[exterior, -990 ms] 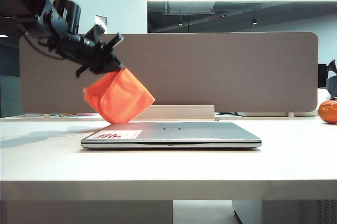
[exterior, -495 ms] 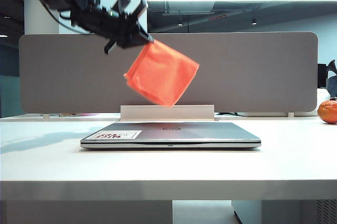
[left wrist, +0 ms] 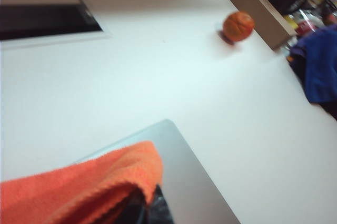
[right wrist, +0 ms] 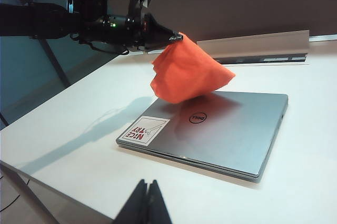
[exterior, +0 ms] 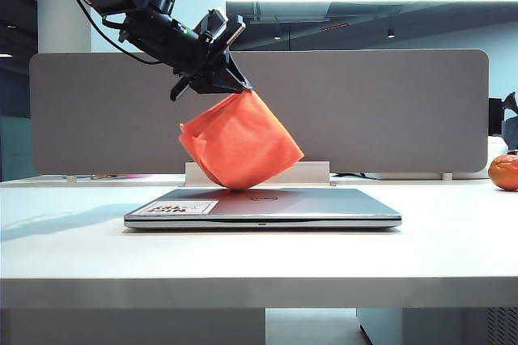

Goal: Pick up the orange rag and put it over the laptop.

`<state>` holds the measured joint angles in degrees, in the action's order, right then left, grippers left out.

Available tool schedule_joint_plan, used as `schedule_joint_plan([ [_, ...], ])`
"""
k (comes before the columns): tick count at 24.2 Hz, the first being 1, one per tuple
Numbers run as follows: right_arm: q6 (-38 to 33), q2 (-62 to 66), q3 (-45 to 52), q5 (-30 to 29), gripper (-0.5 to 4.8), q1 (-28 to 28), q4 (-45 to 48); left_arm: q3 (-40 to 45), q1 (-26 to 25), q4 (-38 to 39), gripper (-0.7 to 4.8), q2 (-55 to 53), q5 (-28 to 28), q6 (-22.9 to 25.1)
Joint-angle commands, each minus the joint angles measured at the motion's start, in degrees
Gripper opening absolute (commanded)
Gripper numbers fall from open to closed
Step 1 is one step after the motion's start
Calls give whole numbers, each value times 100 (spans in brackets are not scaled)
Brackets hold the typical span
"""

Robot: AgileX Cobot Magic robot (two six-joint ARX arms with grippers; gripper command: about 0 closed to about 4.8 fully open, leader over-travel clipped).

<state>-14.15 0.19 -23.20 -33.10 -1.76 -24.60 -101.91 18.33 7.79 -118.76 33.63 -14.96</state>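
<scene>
The orange rag (exterior: 241, 142) hangs from my left gripper (exterior: 236, 86), which is shut on its top corner above the laptop (exterior: 324, 204). The rag's lowest fold hangs just over the closed silver lid near the round logo. In the right wrist view the same rag (right wrist: 187, 75) dangles from the left gripper (right wrist: 176, 37) above the laptop (right wrist: 231, 129), whose white-and-red sticker (right wrist: 146, 130) faces the near corner. The left wrist view shows the rag (left wrist: 79, 187) bunched at the jaws with a laptop corner (left wrist: 189, 176) beneath. My right gripper (right wrist: 147, 184) is shut and empty, back near the table's front edge.
A round glossy orange ball (exterior: 505, 172) sits at the far right of the white table (exterior: 259, 260); it also shows in the left wrist view as the orange ball (left wrist: 238, 26). A grey partition (exterior: 388, 110) stands behind the laptop, with a low white stand (exterior: 307, 172) in front of it.
My left arm has swung the rag from the laptop's left end rightward over the lid, first rising, then lowering it close to the lid. The right gripper has not moved.
</scene>
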Motion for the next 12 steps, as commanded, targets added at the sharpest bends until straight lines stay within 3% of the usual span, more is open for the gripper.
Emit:
schedule_joint_plan([
  [1,-22,-2,-24,-11,-5,-2,61,-20,105,260,-6,39,278,48],
  [9,-22,-4,-24,-11,-5,-2,63,-13,501,1272,3,39,219,168],
  [10,-22,-4,-24,-11,-5,-2,63,-13,531,1305,33,39,216,166],
  [12,-22,-2,-24,-11,-5,-2,63,-13,575,1388,180,39,214,166],
])
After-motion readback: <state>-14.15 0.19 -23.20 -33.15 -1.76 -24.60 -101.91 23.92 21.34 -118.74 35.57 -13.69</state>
